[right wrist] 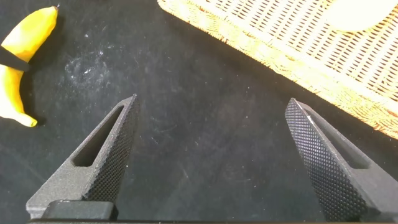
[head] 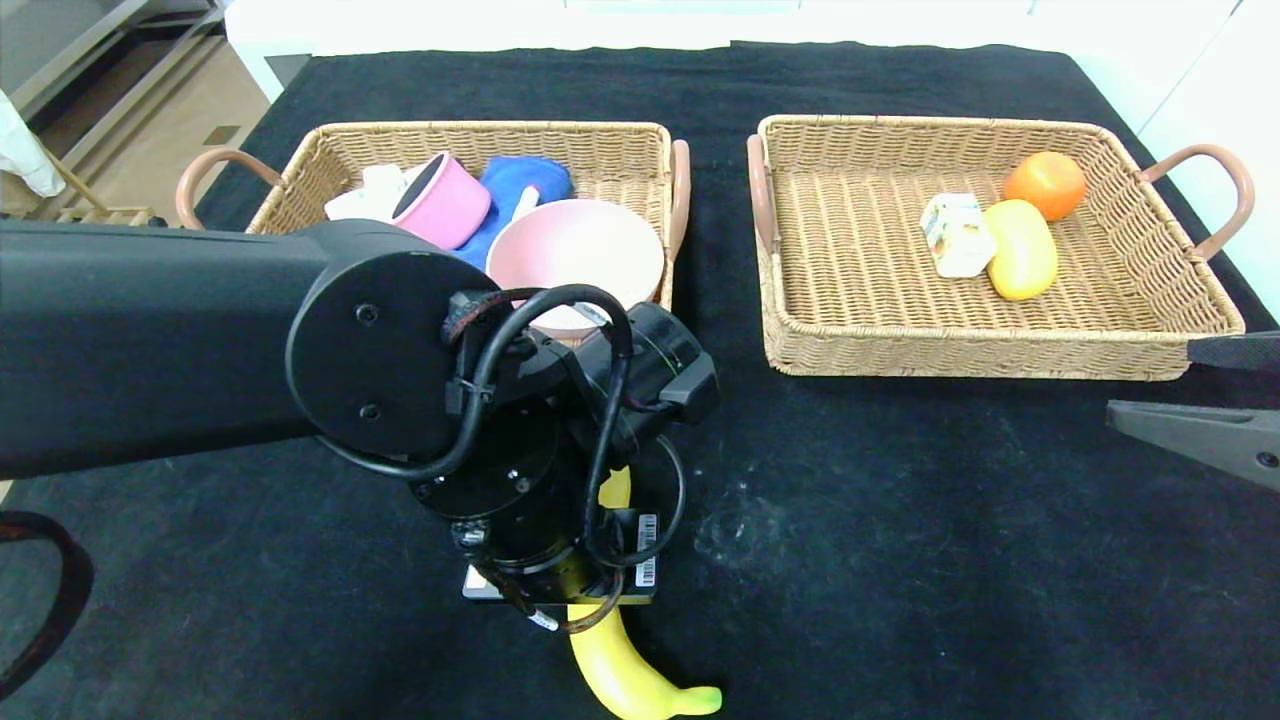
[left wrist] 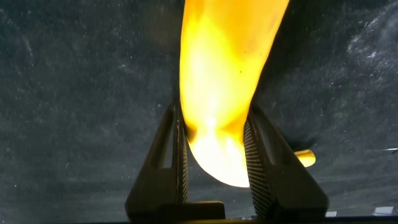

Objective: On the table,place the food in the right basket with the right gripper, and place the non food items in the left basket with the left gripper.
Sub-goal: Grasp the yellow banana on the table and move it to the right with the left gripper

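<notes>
Oddly, left tool pinching banana low on the dark surface, long axis running twelve to six. Right basket off at one o'clock. Right tool spread wide at three o'clock, idle, farther off.

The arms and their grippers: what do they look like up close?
The left arm is a thick matte black tube ending in a round black joint cap with two small screws. Black cables loop around its wrist, and a white barcode sticker sits near the left gripper. The right gripper has dark grey, wedge-shaped fingers with slots and a cross-hatched grip texture.
</notes>
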